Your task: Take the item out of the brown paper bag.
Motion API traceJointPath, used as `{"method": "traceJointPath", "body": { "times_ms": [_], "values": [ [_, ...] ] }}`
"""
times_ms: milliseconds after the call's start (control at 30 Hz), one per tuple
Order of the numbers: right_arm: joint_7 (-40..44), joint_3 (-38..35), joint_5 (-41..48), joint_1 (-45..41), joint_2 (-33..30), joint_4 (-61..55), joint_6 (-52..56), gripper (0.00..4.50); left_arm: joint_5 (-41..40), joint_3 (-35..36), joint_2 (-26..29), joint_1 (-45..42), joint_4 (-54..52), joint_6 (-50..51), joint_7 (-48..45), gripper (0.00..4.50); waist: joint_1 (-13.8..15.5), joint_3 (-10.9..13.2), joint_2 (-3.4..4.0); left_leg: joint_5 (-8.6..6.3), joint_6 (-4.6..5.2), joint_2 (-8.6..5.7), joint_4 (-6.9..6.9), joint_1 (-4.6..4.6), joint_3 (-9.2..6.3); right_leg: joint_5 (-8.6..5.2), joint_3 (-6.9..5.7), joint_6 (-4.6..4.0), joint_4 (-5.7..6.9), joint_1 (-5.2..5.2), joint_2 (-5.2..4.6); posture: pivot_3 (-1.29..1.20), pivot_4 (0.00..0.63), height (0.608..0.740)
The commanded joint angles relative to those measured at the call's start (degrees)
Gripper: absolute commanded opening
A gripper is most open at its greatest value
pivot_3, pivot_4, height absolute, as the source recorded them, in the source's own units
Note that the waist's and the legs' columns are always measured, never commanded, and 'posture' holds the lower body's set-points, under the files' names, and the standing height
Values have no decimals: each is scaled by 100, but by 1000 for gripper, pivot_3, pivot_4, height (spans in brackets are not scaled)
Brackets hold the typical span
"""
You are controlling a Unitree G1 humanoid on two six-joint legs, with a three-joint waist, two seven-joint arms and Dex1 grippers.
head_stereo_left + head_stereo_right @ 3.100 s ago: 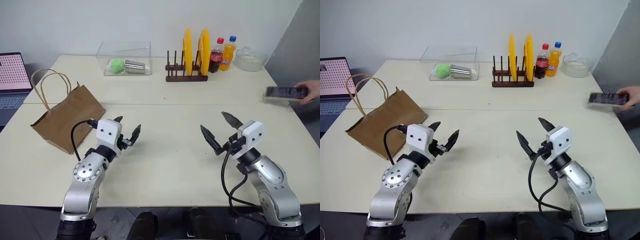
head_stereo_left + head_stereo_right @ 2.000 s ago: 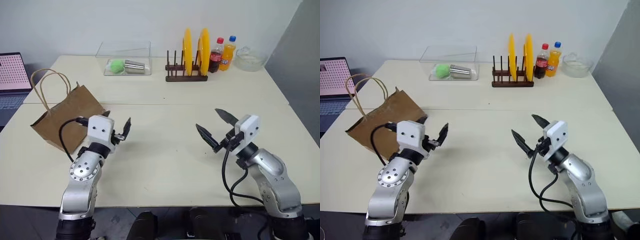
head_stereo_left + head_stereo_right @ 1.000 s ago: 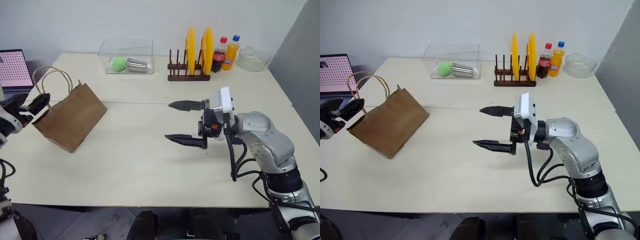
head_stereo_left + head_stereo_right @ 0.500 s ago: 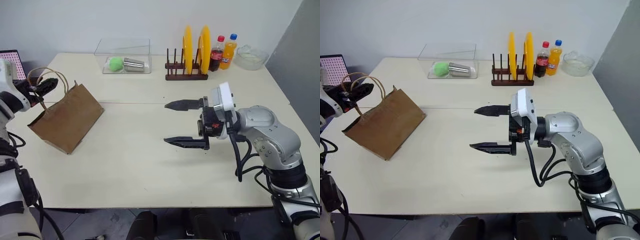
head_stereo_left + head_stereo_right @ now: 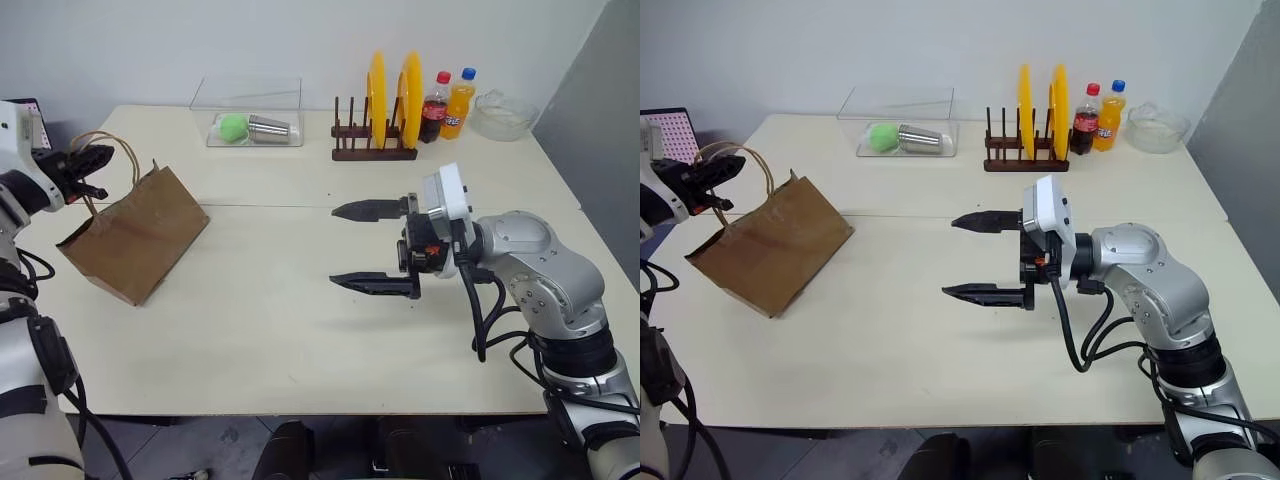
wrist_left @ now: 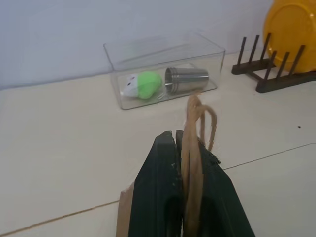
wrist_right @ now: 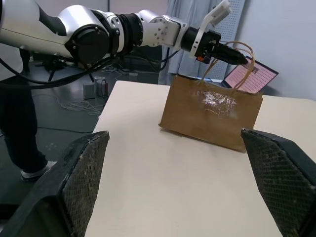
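No legible writing; the cola bottle [image 5: 433, 96] label is too small to read. Left gripper [image 5: 97, 160] is clenched on the handles [image 6: 197, 116] of the brown paper bag [image 5: 135, 235]. Right gripper [image 5: 365, 247], right of the bag, is spread wide, empty.

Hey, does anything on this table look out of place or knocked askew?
The brown paper bag leans tilted rather than standing upright, its handles pinched in the shut left gripper. Everything else looks orderly.
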Motion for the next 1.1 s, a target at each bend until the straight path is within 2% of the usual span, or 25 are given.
{"method": "traceJointPath", "body": {
  "times_ms": [33, 267, 567, 967, 1100],
  "values": [
    [-265, -289, 29, 30, -131, -317, 67, 4500, 82, -101, 181, -403, -147, -179, -271, 64, -1, 1, -1, 0, 0, 0, 0, -1, 0, 0, 0, 0, 1, 0, 0, 0, 150, 740],
    [-805, -796, 372, 556, -453, -891, 536, 4500, 376, -622, -188, -1491, 18, -313, -920, 64, 43, 18, -31, 1, -1, -4, 21, -53, -29, 3, -28, -2, 0, -24, -2, 0, 150, 740],
    [-1891, -1458, 1128, 1059, -397, -1700, 1042, 4500, 669, -1064, -1188, -2559, 590, -651, -1563, 64, 19, 25, -39, 1, -1, -8, 25, -64, -44, 2, -43, 0, 1, -27, -5, 0, 150, 740],
    [-3290, -1831, 1426, 2130, -564, -2907, 1380, 4500, 917, -1126, -2684, -3262, 1337, -1171, -1632, 64, 8, 28, -43, 1, 0, -8, 25, -65, -42, -1, -41, 5, 8, -29, -4, 0, 150, 740],
    [-3613, -1870, 1269, 2583, -678, -3270, 1329, 4500, 962, -1138, -3159, -3374, 1436, -1307, -1761, 64, 18, 30, -45, 1, 1, -11, 32, -67, -42, -13, -40, 25, 10, -28, -4, 0, 150, 740]
  ]
}}
